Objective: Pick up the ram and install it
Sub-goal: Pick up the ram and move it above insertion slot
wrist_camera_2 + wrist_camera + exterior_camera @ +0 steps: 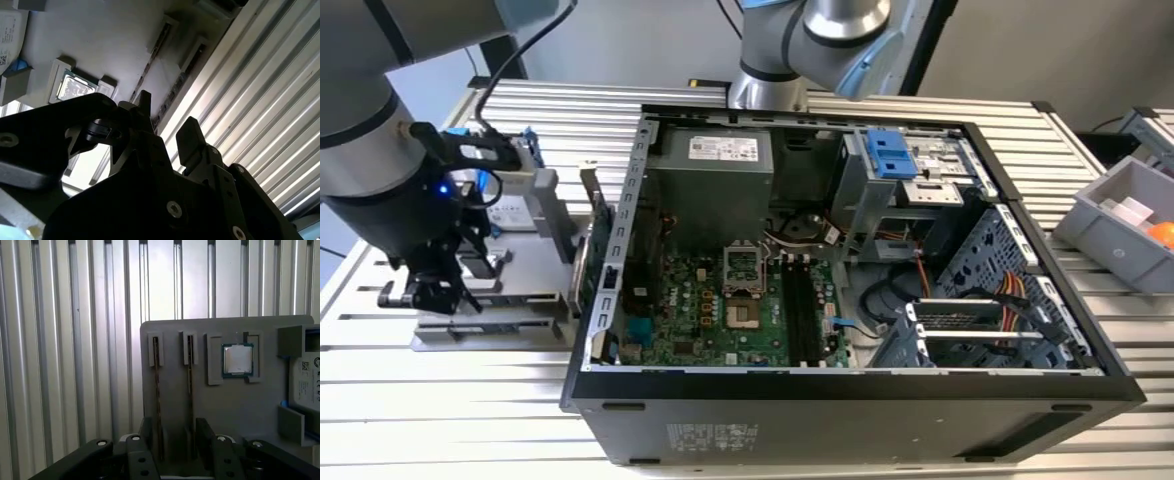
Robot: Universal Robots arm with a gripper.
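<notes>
an open computer case (854, 400) is sitting in the middle of the slatted metal table (60, 340), with its green motherboard (707, 300) lying exposed inside. a green expansion card (598, 265) is standing upright just beside the case wall, on the exterior view's left, between the case and a grey holder (175, 330). a grey bin (1107, 215) is resting well apart, at the exterior view's right. on the holder, a square processor (237, 360) is sitting in its own pocket, and a hard drive (307, 380) with a white label is standing beyond it. the gripper (175, 440) is hanging over the holder's edge, far from the case, with its black fingers (205, 435) standing apart and clamping nothing. two sticks are sitting on edge in narrow parallel slots of the holder: one ram stick (157, 390) towards the bare table, the other ram stick (190, 385) nearer the processor. seen edge-on, each is showing as a long thin dark line with a dull brownish glint, its far end tucked into a small raised grey bracket. in the first wrist view the near ends of both sticks are running in between the two fingers; whether either finger is touching a stick cannot be told.
</notes>
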